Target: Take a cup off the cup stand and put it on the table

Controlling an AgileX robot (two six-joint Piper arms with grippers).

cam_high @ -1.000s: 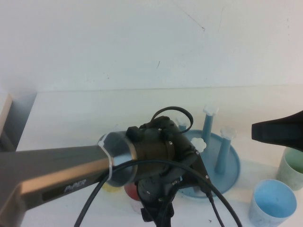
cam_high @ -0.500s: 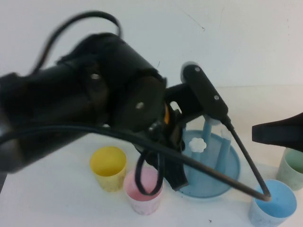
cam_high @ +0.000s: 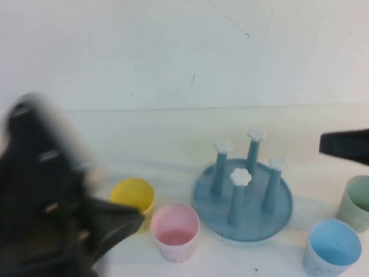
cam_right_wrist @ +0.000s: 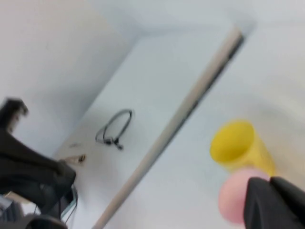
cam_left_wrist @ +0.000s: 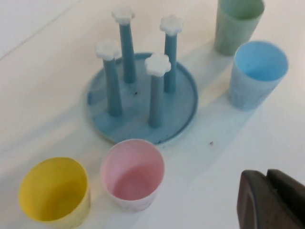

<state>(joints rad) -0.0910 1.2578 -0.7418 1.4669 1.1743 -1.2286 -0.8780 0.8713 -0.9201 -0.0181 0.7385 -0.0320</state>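
Note:
The pale pink cup point(cam_high: 174, 231) stands upright and open-mouthed on the white table point(cam_high: 144, 138), between the yellow cup point(cam_high: 132, 199) and the blue cup stand point(cam_high: 253, 222). The stand's several pegs with white flower caps are bare. My left gripper point(cam_high: 134, 220) is blurred at the lower left, just left of the pink cup and apart from it. In the left wrist view the pink cup point(cam_left_wrist: 132, 174) and the stand point(cam_left_wrist: 183, 102) lie beyond my left gripper point(cam_left_wrist: 268, 179), which is shut and empty. My right gripper point(cam_high: 331, 144) hovers at the right edge, shut point(cam_right_wrist: 269, 183), with the pale green cup below it.
A light blue cup point(cam_high: 333, 248) stands at the front right, with a pale green cup point(cam_high: 357, 202) behind it by the right edge. Both also show in the left wrist view, the blue one point(cam_left_wrist: 257, 74) and the green one point(cam_left_wrist: 238, 24). The wall rises behind the table.
My left arm has swung away from over the cups and stand to the lower left, leaving the pink cup standing free. My right gripper shifted slightly right.

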